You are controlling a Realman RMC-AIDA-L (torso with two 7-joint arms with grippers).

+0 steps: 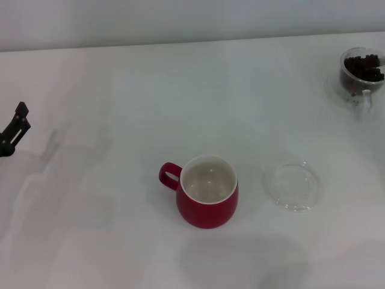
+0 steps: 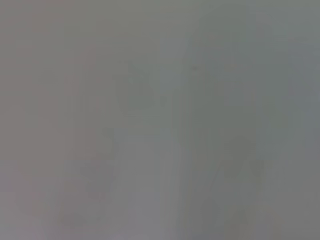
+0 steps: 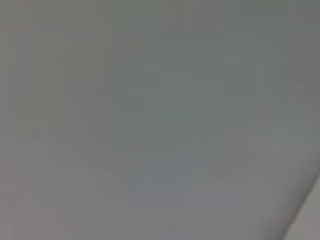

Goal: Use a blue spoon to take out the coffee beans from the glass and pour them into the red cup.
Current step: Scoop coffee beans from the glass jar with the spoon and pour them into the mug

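The red cup (image 1: 207, 198) stands upright near the middle of the white table (image 1: 120, 90) in the head view, its white inside bare and its handle pointing to the robot's left. The glass (image 1: 361, 75) sits at the far right, holding a heap of dark coffee beans (image 1: 364, 67). No blue spoon shows in any view. My left gripper (image 1: 15, 129) pokes in at the left edge, far from the cup. The right gripper is out of view. Both wrist views show only a blank grey surface.
A flat clear glass dish (image 1: 293, 185) lies just right of the red cup. The table's far edge meets a pale wall at the top of the head view.
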